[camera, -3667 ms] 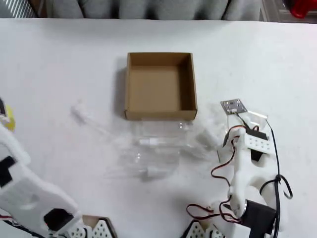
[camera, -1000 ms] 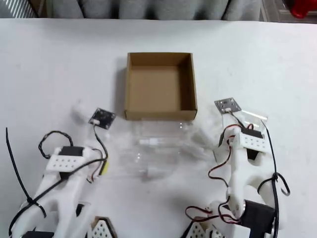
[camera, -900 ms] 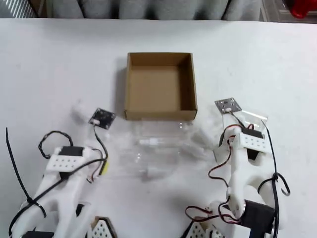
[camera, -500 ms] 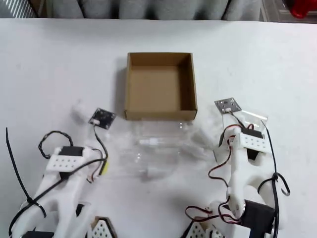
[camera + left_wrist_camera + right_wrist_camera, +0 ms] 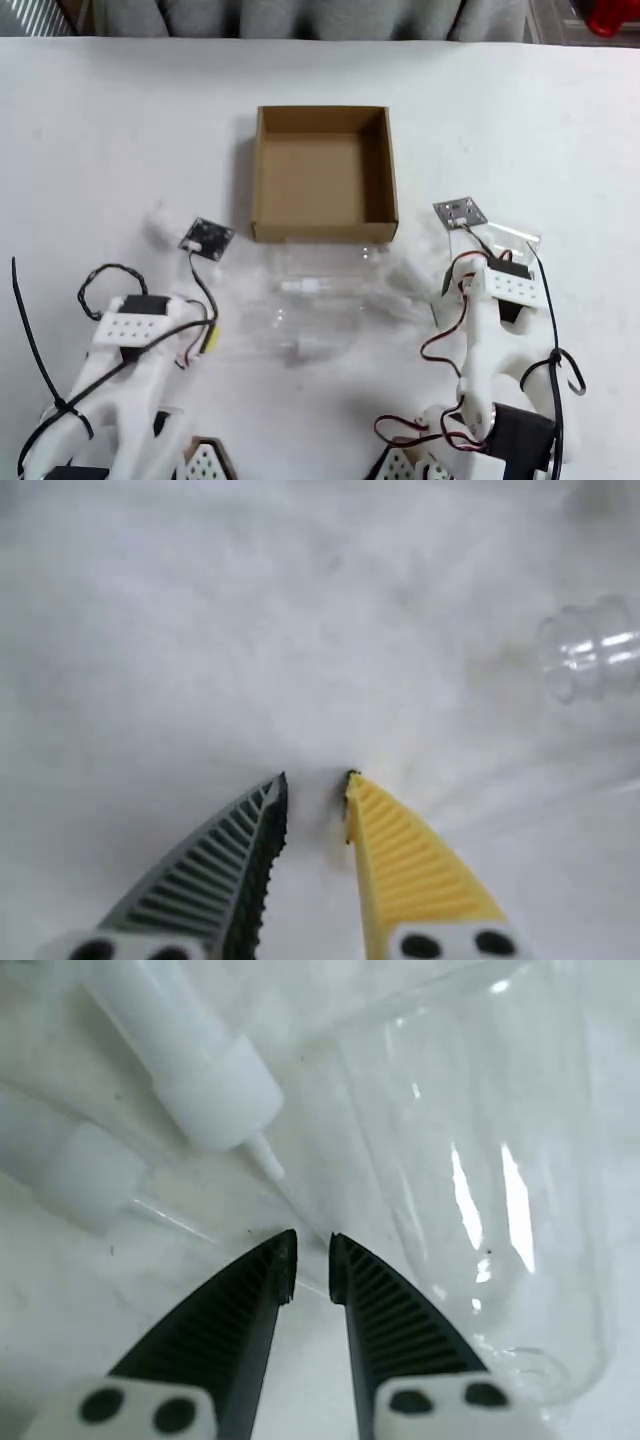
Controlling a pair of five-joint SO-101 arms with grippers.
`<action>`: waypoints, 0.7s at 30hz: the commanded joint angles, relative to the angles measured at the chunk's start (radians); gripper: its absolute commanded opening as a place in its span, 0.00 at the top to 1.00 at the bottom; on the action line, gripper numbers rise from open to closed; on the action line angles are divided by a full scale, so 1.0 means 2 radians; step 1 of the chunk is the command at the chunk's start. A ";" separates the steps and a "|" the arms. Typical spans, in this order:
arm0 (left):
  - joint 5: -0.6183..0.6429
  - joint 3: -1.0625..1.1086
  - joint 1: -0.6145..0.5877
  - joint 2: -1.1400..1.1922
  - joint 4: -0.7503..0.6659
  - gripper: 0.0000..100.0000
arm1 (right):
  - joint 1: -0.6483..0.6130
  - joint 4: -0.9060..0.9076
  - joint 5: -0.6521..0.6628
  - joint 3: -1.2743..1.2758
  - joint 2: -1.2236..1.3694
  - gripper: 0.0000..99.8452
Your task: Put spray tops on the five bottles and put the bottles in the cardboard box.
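Observation:
The open cardboard box [image 5: 322, 170] stands mid-table. Just in front of it several clear bottles [image 5: 310, 295] lie on their sides with white spray tops [image 5: 303, 346] among them; one more spray top [image 5: 160, 225] lies apart to the left. My left gripper [image 5: 315, 780] hovers over bare table, fingers nearly together, nothing between them, a bottle neck [image 5: 585, 660] off to one side. My right gripper [image 5: 312, 1250] is also almost shut, its tips beside a spray top [image 5: 215, 1090] with its thin tube and a clear bottle [image 5: 480, 1190].
The left arm [image 5: 130, 350] stands at the front left of the bottle pile and the right arm [image 5: 495, 300] at its right. White table [image 5: 120, 120] stretches around the box. Chairs line the far edge.
Since 3.7 s ago the left arm has swung in from the far left edge toward the bottles, and the right arm shifted slightly left. Over the last second nothing moves.

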 commanded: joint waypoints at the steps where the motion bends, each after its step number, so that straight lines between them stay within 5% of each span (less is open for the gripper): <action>1: 0.003 0.016 0.005 0.003 0.004 0.89 | 0.000 0.005 0.001 0.009 -0.015 0.96; 21: 0.002 0.016 0.008 0.003 0.004 0.89 | 0.000 0.004 0.001 0.009 -0.013 0.96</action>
